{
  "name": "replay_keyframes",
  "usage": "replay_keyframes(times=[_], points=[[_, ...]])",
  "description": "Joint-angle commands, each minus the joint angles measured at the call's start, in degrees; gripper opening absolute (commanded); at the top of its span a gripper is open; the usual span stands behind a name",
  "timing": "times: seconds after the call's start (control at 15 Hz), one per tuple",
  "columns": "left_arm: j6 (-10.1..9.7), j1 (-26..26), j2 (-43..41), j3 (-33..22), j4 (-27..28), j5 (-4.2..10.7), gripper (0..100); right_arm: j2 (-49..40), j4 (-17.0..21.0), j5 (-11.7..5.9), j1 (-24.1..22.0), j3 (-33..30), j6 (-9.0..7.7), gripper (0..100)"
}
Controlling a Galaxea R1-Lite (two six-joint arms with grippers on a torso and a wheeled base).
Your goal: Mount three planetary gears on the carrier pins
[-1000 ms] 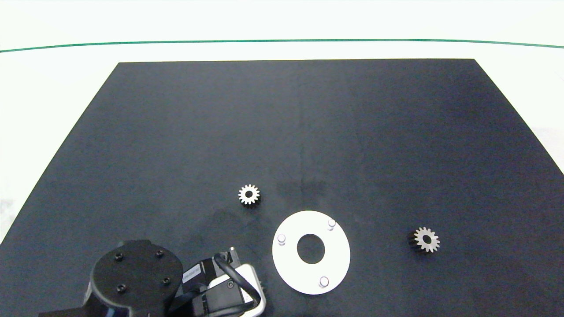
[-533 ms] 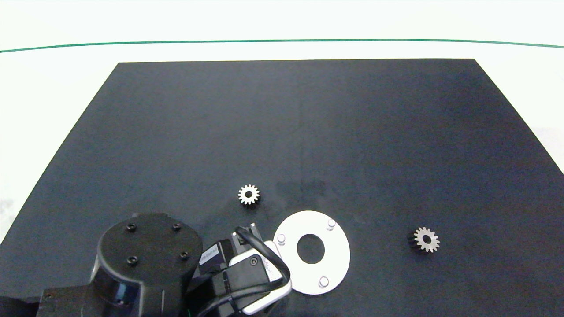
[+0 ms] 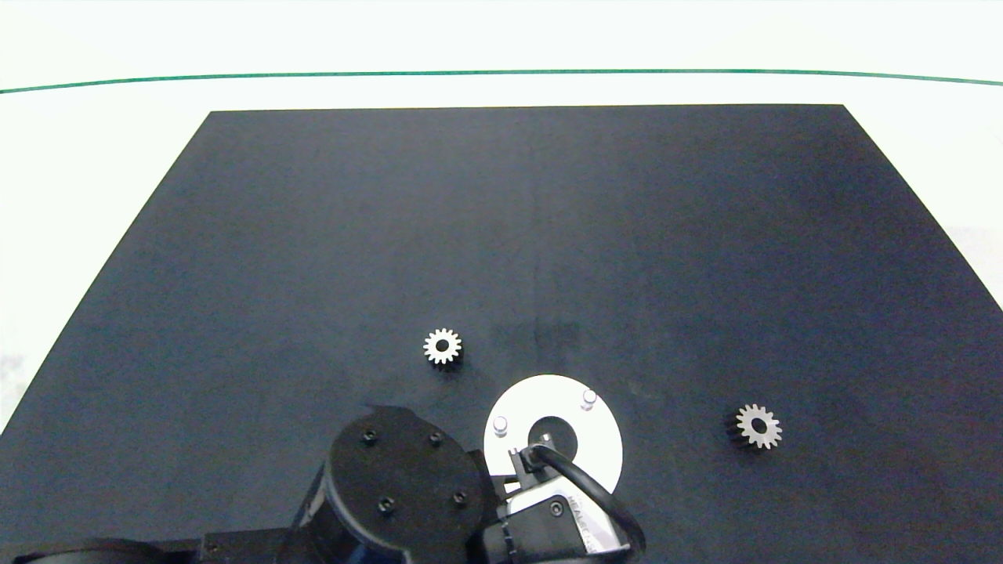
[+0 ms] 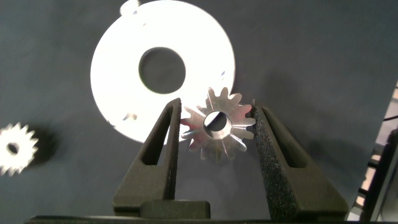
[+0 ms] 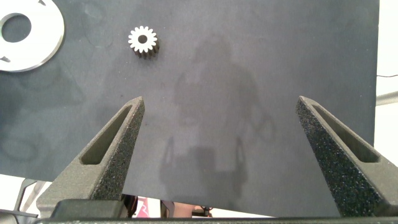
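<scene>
My left gripper [image 4: 216, 109] is shut on one silvery planetary gear [image 4: 219, 124], held by its teeth just above the white carrier disc [image 4: 118, 81], at its edge. In the head view the left arm [image 3: 407, 486] covers the disc's near part; two carrier pins [image 3: 501, 425] [image 3: 589, 399] show on the disc [image 3: 603, 446]. A second gear [image 3: 443, 345] [image 4: 13, 147] lies flat on the mat, left of and beyond the disc. A third gear [image 3: 758, 427] [image 5: 142, 40] lies to its right. My right gripper [image 5: 221, 102] hangs open over bare mat, away from that gear.
Everything sits on a black mat [image 3: 548, 219] on a white table [image 3: 78, 157], with a green line [image 3: 501, 73] across the far side. The right arm does not show in the head view.
The left arm has moved right, from beside the disc to over its near part, now hiding the nearest pin. Both loose gears and the disc have stayed put.
</scene>
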Motion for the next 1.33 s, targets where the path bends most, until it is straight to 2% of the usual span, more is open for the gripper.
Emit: replay_keyframes(times=[0.07,0.53,0.73,1.33], points=[[0.22,-2.01,5.42,-3.48,0.06,0.08,13,0.73,0.13,-0.02,0.10,-0.77,-0.08,100],[0.40,-2.18,10.78,-9.72,0.50,0.08,13,1.08,0.04,0.07,0.28,-2.17,-0.08,100],[0.57,-2.53,9.99,-12.62,5.95,0.08,13,1.08,0.04,0.07,0.28,-2.61,-0.08,100],[0.93,-1.04,9.28,-12.36,5.86,0.17,13,1.08,0.13,0.07,0.19,-2.61,-0.08,100]])
